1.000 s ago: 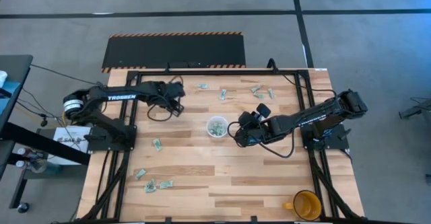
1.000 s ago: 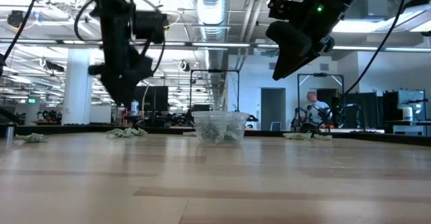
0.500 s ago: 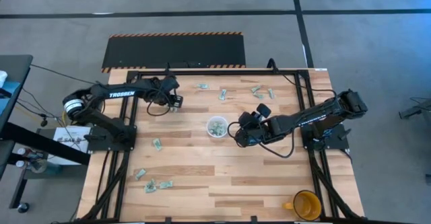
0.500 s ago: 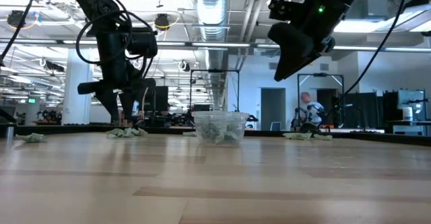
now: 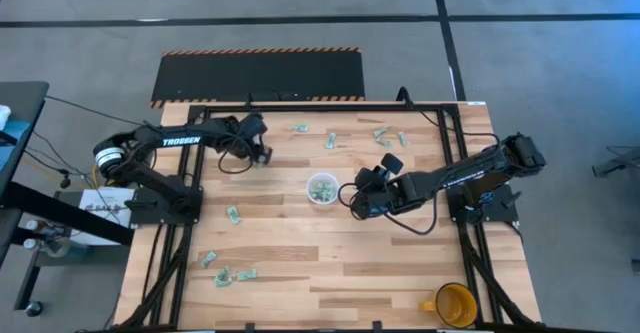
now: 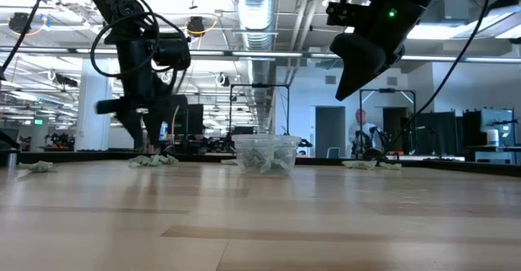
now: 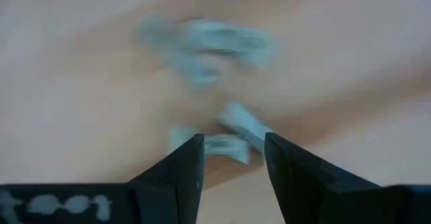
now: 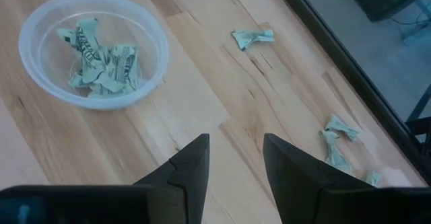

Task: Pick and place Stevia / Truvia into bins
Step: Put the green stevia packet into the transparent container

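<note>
Left gripper [image 5: 258, 155] hangs low over the pale wooden table [image 5: 300, 263], fingers [image 7: 182, 170] parted by a narrow gap and gripping nothing; a few blurred pale green and white paper sachets [image 7: 225, 138] lie on the boards just ahead of its tips. Right gripper [image 5: 356, 201] hovers above the table, jaws likewise slightly apart and empty. Just beside it stands the small round clear plastic cup [image 8: 92, 48], upright, with several crumpled sachets [image 8: 101, 62] inside. More loose sachets [image 8: 252, 37] lie on the table beyond the right gripper, apart from the cup. Well away from both grippers, a yellow-orange mug [image 5: 455, 304] sits at the table's corner.
</note>
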Robot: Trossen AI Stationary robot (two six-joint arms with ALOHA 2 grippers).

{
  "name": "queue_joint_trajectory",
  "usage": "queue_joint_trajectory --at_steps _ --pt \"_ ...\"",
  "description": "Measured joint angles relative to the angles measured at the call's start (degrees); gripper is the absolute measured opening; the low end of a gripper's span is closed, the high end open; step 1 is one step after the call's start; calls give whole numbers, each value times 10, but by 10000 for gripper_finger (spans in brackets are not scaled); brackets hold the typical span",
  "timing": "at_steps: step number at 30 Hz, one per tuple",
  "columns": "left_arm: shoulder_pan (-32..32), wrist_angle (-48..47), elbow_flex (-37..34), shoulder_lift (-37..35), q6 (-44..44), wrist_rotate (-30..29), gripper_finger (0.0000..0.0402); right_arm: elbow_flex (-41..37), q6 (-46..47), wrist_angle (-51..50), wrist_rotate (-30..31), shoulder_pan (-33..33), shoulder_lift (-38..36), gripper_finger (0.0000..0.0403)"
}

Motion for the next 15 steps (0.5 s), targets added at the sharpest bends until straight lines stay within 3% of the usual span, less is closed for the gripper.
queue_joint_trajectory --at_steps 3,15 --pt "1 4 -8 0 -145 -20 146 0 0 0 -1 0 0 132" --pt "-22 26 -25 0 -226 2 146 0 0 -28 -13 0 0 134"
